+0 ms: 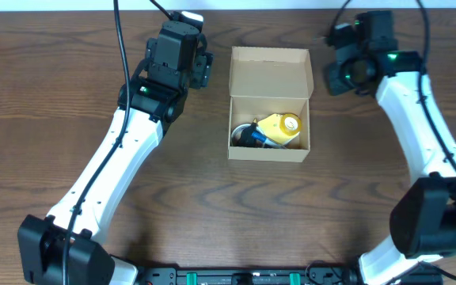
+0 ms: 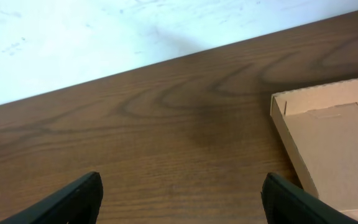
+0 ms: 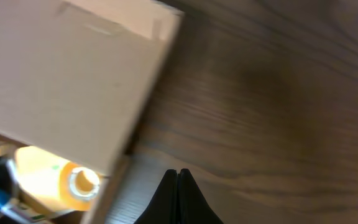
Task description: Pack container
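Note:
The container (image 1: 269, 73), a tan cardboard box with its flap lid standing open, sits mid-table. Inside it lie a yellow roll-like item (image 1: 280, 127) and a dark blue-and-black item (image 1: 253, 137). My left gripper (image 1: 202, 67) hovers just left of the lid, open and empty; in the left wrist view its fingertips (image 2: 82, 198) stand wide apart over bare wood, with the box (image 2: 334, 140) at the right edge. My right gripper (image 1: 335, 75) is beside the lid's right edge, shut with nothing between the jaws (image 3: 178, 177); the lid (image 3: 73, 81) and the yellow item (image 3: 58, 180) show to its left.
Brown wood-grain table (image 1: 70, 95) all around. The table's far edge meets a white wall (image 2: 104, 31) in the left wrist view. Black cables (image 1: 121, 39) rise from both arms.

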You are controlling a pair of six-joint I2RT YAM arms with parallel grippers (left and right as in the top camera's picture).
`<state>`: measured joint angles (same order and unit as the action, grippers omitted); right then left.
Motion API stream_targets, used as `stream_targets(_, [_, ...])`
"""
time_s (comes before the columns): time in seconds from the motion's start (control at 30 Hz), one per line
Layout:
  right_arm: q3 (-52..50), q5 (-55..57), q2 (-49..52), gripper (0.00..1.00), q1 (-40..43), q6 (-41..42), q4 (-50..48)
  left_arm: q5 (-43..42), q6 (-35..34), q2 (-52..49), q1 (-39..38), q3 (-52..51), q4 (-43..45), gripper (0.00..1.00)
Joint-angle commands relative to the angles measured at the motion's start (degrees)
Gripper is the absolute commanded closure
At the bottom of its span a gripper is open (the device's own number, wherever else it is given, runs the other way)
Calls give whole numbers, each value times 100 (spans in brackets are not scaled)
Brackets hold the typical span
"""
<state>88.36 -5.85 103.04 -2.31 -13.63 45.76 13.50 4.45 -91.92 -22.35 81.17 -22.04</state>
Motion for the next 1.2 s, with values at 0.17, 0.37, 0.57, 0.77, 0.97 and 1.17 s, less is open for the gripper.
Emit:
stream_targets(0.17, [68,-562,791,99,302,-35,-7,4,-7,136,-17,162,42,17])
stream_targets(0.37, [68,-1722,1410,99,433,173,-684,70,186,136,-17,162,4,17])
stream_targets(0.57, [68,-2551,1484,99,710,297,-1176,83,201,136,-17,162,26,17])
stream_targets(0.77, [68,-3239,1729,99,988,380,-1368,83,210,136,-17,162,22,17])
stream_targets(0.97, [68,-3731,1989,99,1073,376,-1523,83,286,136,-17,162,22,17])
stream_targets(1.17, [68,-3945,1989,99,1062,376,-1733,55,291,131,24,162,-31,18])
